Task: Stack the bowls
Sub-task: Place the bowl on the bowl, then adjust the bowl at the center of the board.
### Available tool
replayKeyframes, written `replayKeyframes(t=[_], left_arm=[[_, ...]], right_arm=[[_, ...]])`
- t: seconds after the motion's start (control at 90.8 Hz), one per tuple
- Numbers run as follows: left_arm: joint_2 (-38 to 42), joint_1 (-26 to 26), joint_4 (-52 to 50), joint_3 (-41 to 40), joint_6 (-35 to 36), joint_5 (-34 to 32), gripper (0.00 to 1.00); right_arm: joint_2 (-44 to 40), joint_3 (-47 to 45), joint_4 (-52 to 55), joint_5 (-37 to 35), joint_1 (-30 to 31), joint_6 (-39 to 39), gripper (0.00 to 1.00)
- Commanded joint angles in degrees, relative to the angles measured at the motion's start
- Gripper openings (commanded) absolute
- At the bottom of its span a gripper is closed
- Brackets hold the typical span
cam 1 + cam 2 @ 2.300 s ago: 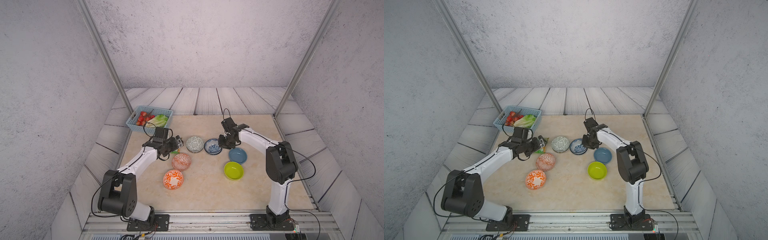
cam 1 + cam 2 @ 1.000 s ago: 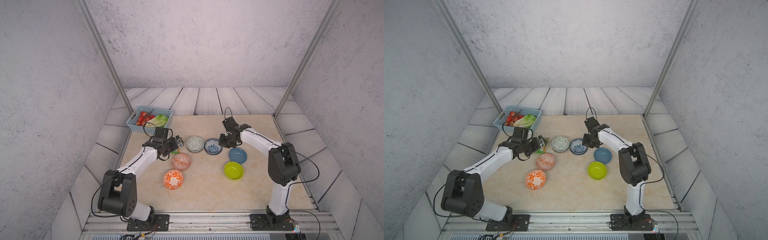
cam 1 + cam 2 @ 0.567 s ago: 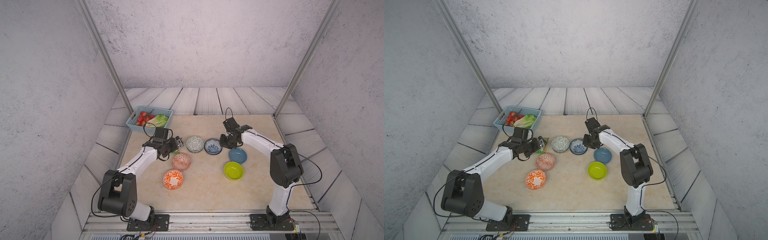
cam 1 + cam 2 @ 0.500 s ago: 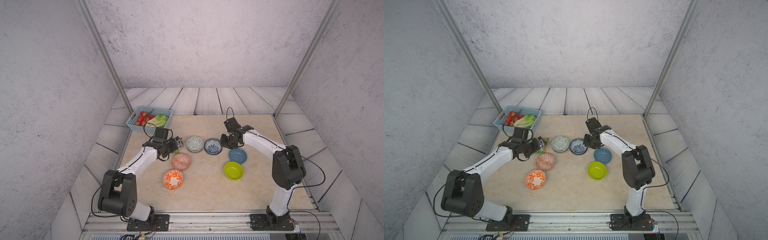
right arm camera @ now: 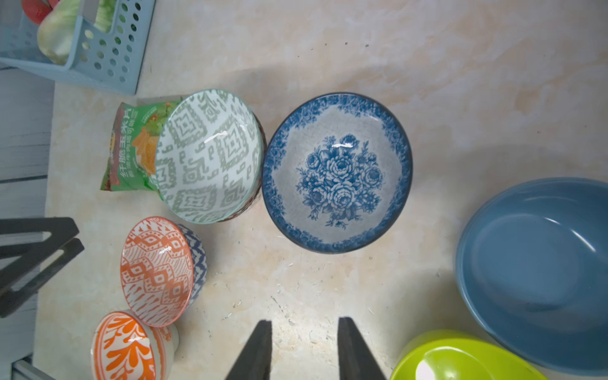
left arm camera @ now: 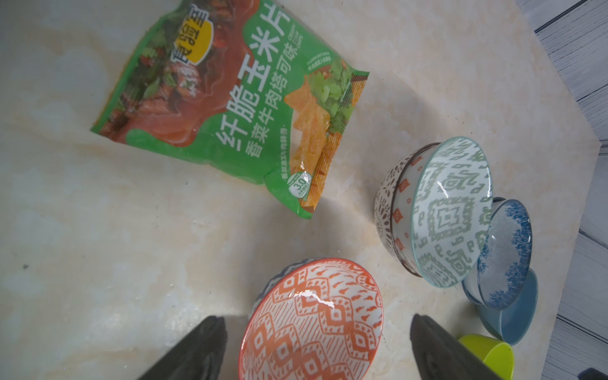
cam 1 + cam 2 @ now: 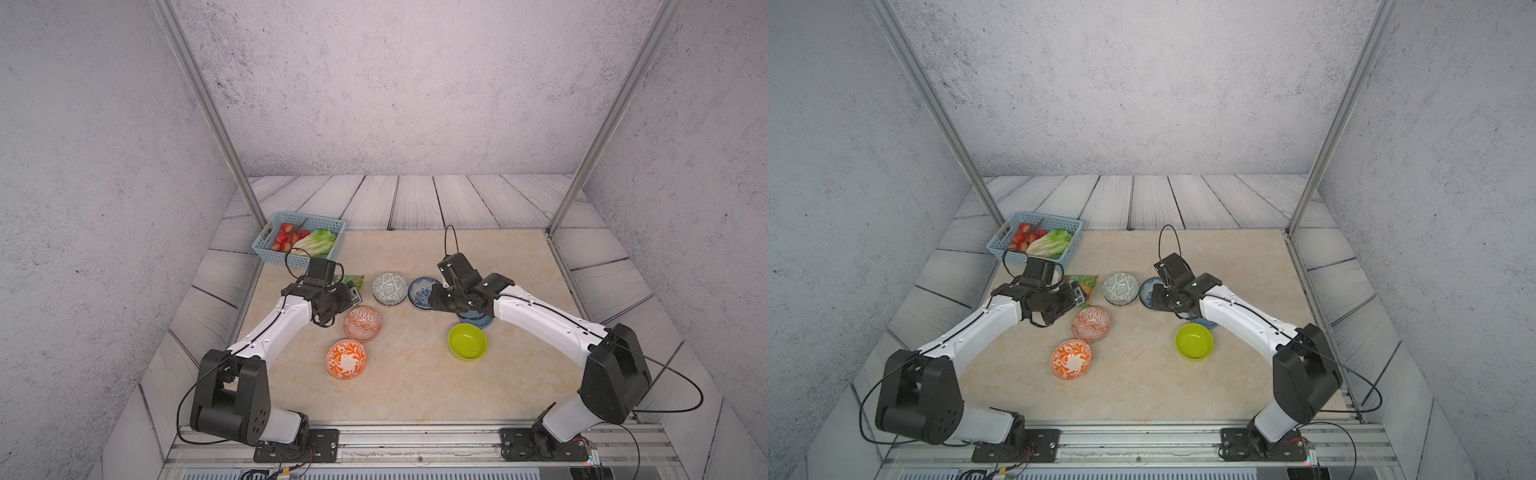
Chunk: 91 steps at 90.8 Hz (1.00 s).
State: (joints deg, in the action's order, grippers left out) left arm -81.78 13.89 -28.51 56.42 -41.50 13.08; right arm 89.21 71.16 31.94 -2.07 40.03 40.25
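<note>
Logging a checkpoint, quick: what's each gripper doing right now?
Left gripper: open, jaws either side of the orange diamond-patterned bowl, not closed on it.
Right gripper: open, nothing between its jaws.

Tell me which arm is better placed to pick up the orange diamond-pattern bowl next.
Left, I think. The left pincer stands open at the orange diamond-pattern bowl, which shows between its fingers in the left wrist view. The right pincer, open and empty, is by the blue floral bowl, farther away.
</note>
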Motion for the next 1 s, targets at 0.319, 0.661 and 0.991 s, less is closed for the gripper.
replayKeyframes(t=[0.319, 0.661, 0.991], left_arm=[[-1.3, -0.1, -6.6, 0.5, 1.7, 1.6, 0.90], [-3.8, 0.1, -6.9, 0.8, 2.1, 1.7, 0.72], [-6.4, 0.3, -6.2, 0.9, 2.1, 1.4, 0.54]], right_arm=[[-10.4, -8.7, -1.7, -12.8, -0.4, 2.8, 0.99], [-9.4, -10.2, -4.2, -9.5, -0.3, 2.1, 0.98], [-10.0, -10.7, -4.4, -9.0, -0.4, 2.0, 0.96]])
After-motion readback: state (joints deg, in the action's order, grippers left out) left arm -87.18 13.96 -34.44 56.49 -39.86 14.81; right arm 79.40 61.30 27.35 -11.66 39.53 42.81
